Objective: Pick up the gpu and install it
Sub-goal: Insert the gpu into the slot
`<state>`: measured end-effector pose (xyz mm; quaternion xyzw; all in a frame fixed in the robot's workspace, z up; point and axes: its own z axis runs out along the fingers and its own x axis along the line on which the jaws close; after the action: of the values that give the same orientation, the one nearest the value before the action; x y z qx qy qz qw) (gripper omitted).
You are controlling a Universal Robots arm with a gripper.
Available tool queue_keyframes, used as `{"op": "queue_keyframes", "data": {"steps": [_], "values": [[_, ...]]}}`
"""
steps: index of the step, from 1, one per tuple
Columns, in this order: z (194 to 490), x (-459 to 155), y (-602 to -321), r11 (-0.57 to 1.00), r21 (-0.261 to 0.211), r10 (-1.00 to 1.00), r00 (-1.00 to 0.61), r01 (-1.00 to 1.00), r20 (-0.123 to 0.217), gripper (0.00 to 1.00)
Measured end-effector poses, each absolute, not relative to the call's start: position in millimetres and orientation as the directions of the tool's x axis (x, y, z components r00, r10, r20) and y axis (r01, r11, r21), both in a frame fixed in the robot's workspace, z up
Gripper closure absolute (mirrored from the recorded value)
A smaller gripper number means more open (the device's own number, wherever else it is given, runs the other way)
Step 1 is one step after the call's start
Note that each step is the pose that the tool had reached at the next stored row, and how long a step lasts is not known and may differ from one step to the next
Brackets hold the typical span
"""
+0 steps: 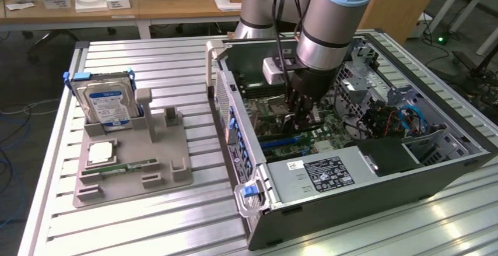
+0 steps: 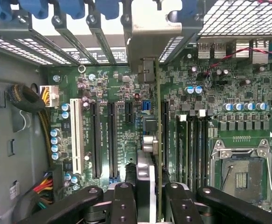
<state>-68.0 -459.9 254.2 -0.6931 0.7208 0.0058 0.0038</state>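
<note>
Black-fingered gripper clamped on thin, stiff, light, fragile dark gpu card by its upper edge, held edge-on above green motherboard slot, silver bracket toward chassis rear.

Wooden desks behind a ribbed metal table, grey floor with cables.
</note>
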Motion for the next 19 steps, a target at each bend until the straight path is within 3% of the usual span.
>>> {"op": "queue_keyframes", "data": {"steps": [19], "values": [[243.2, -76.0, -460.0, 0.04, 0.003, -0.999, -0.04, -0.999, -0.013, 0.72]]}}
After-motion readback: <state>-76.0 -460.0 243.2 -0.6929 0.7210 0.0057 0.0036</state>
